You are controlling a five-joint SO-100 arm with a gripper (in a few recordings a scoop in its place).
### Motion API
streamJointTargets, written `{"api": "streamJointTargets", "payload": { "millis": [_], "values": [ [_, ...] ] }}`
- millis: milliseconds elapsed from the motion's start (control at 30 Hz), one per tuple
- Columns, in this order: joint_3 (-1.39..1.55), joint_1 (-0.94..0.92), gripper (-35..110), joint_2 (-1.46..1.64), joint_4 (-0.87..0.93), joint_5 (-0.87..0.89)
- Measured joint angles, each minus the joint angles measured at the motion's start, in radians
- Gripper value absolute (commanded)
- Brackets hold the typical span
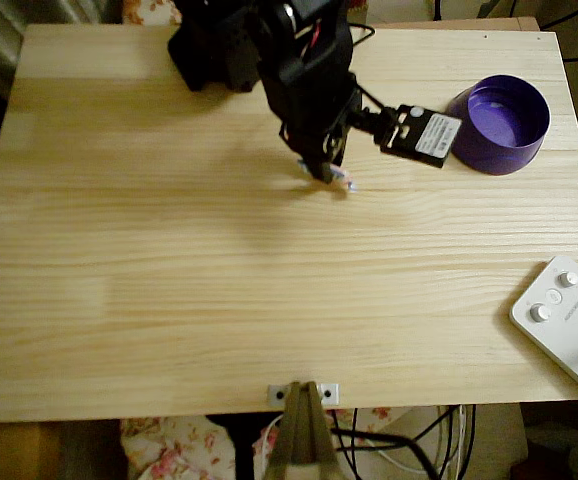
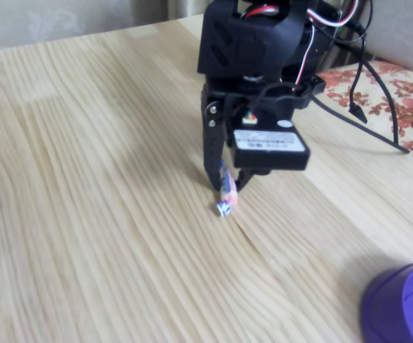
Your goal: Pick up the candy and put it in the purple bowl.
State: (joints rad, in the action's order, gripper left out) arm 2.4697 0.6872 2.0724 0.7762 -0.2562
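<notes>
My black gripper points down at the table's middle back and, in the fixed view, the gripper has its two fingers closed around the candy. The candy is a small pinkish wrapped sweet, standing tilted, with its bluish twisted end at or just above the wood. From above, the candy pokes out to the left and right of the fingertips. The purple bowl stands upright at the back right of the table, well apart from the gripper; its rim shows at the lower right corner.
A white box with knobs lies at the table's right front edge. The arm's base sits at the back middle. Cables run off the table's far side. Bare wood stretches left of and in front of the gripper.
</notes>
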Motion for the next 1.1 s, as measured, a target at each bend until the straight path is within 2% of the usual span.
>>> {"api": "streamJointTargets", "payload": {
  "millis": [200, 333, 767, 1100],
  "values": [
    [-0.141, 0.155, -1, 0.120, 0.118, 0.041],
    [-0.238, 0.265, -1, 0.120, 0.127, 0.080],
    [-0.505, 0.515, -1, -0.092, -0.028, 0.242],
    [-0.568, 0.611, -1, -0.255, -0.149, 0.357]
  ]
}}
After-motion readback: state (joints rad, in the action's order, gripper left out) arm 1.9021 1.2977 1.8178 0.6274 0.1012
